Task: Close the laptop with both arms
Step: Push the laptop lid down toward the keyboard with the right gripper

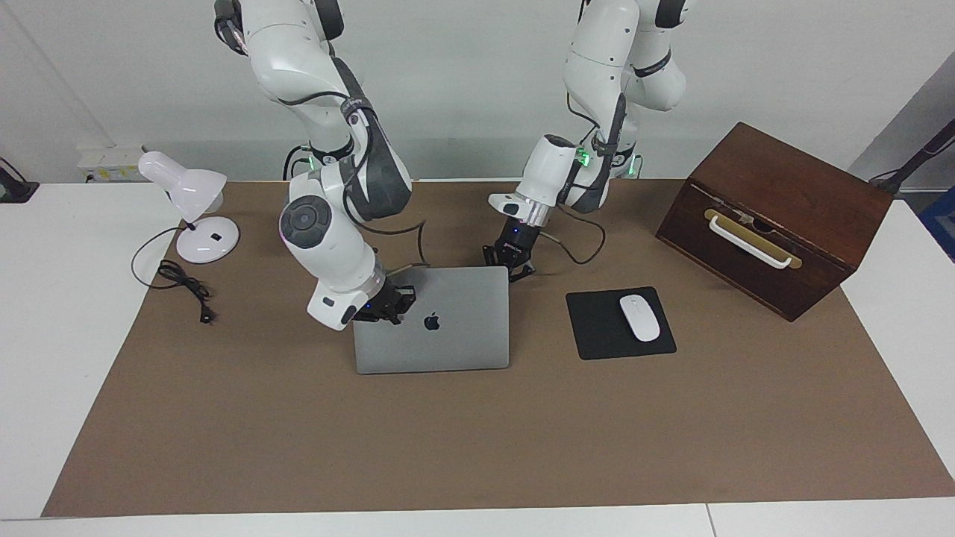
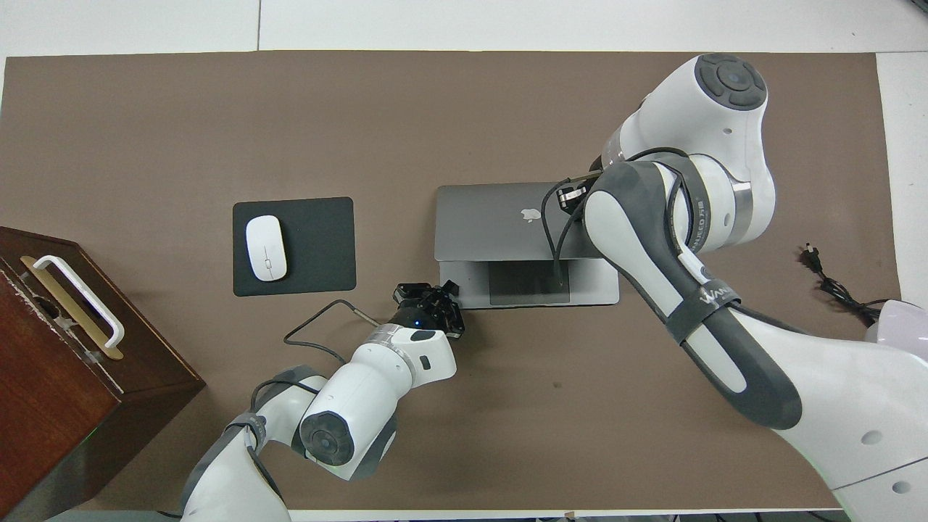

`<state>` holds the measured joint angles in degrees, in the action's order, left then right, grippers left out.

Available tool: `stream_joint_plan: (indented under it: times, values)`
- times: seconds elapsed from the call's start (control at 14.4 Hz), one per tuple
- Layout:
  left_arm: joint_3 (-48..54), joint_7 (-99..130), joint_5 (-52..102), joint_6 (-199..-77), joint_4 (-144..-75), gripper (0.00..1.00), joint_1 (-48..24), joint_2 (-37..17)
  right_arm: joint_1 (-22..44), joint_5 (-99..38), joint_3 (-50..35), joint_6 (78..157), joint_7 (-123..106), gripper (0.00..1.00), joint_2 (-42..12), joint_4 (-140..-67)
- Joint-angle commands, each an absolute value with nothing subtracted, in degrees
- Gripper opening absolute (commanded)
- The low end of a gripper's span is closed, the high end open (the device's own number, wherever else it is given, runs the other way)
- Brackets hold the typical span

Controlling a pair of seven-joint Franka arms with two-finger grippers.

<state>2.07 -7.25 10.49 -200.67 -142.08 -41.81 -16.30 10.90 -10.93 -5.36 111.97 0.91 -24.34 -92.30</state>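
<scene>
The silver-grey laptop (image 1: 448, 328) sits mid-table with its lid (image 2: 493, 221) tilted low over the keyboard. The apple logo faces up, and the trackpad (image 2: 525, 281) still shows under the lid's edge. My right gripper (image 1: 392, 304) is shut and rests on the lid's outer face near the corner toward the right arm's end, also seen from above (image 2: 569, 197). My left gripper (image 2: 441, 299) is shut at the base's corner nearest the robots, toward the left arm's end. In the facing view the lid partly hides the left gripper (image 1: 511, 261).
A black mouse pad (image 1: 597, 328) with a white mouse (image 1: 640, 318) lies beside the laptop toward the left arm's end. A brown wooden box (image 1: 776, 216) with a white handle stands past it. A white desk lamp (image 1: 190, 205) and its cable (image 1: 183, 287) are at the right arm's end.
</scene>
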Motion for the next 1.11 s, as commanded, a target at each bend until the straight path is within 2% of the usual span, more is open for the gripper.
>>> stream_joint_plan:
  times: [0.0,1.04]
  values:
    - [1.23,-8.35,10.90,-200.65,-145.37,0.00,-42.54,-16.52,10.72,-11.78,-5.54,112.50,1.76,0.00,-21.71,-96.50]
    - [1.23,-9.40,10.99,-200.65,-146.87,0.00,-42.98,-16.70,10.81,-11.60,-5.54,114.25,1.67,0.00,-18.55,-103.70]
